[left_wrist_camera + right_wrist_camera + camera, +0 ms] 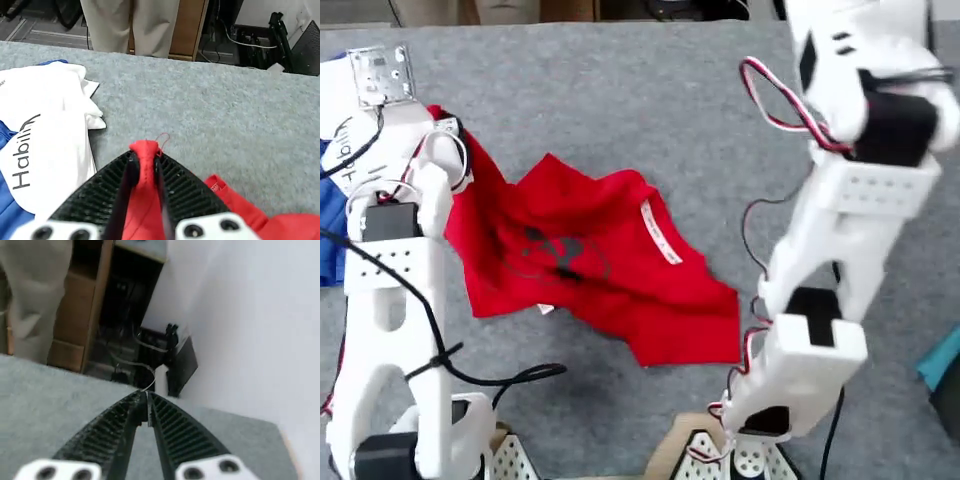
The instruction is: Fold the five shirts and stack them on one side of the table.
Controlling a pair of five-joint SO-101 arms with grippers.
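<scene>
folding the red shirt (590, 260), corner pinched in the left gripper (145, 156), right gripper (145, 396) pressed together empty; next probably laying that corner across.

A grey, felt-covered table (620, 90) is spreading across the high view, and a teal object (942, 362) is poking in at its right edge. Beyond the table's far edge a wooden cabinet (190, 25) is standing on the floor, with loose cables (245, 42) trailing beside it. A black box (182, 365) is sitting against a white wall (250, 305).
</scene>
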